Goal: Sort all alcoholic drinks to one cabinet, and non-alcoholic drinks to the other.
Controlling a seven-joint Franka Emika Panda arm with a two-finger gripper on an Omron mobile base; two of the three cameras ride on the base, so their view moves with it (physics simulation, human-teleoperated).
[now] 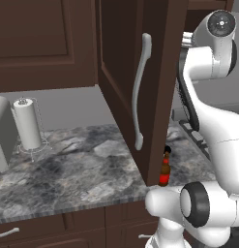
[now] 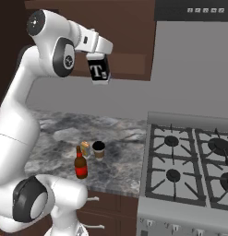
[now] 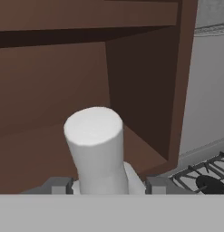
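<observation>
Left base view: the cabinet door [image 1: 140, 87] with its long curved silver handle [image 1: 141, 92] stands swung out toward the camera, at about 12 o'clock from the frame's centre. Just past its lower edge, at 5 o'clock, the brown bottle [image 1: 164, 170] with the red label stands upright on the marble tabletop [image 1: 82, 169]. A paper towel roll [image 1: 27, 124] sits far off at 9 o'clock. So one alcoholic drink is still waiting down here.

Right base view: the claw [image 2: 99, 69] is raised at 11 o'clock, clenched on the white bottle [image 2: 100, 69] with the black "T" label, held in front of the lower edge of the dark wall cabinet [image 2: 129, 41]. Below, at 7 o'clock, three drinks are clustered near each other on the tabletop: the brown bottle, the yellow-orange carton [image 2: 84, 148] just behind it, and the coffee cup [image 2: 99, 149] beside the carton. The stove [image 2: 189, 161] lies at 4 o'clock.

Hand view: the white bottle's top fills the lower middle, gripped between the fingertips [image 3: 59, 185]. Ahead, from 9 to 1 o'clock, is the open cabinet's plain brown inside with its shelf board [image 3: 86, 27] above.

My judgement: the task is early. The first bottle is in the air, about to go onto the cabinet floor and not yet set down; the brown bottle, carton and cup all remain to be sorted.
</observation>
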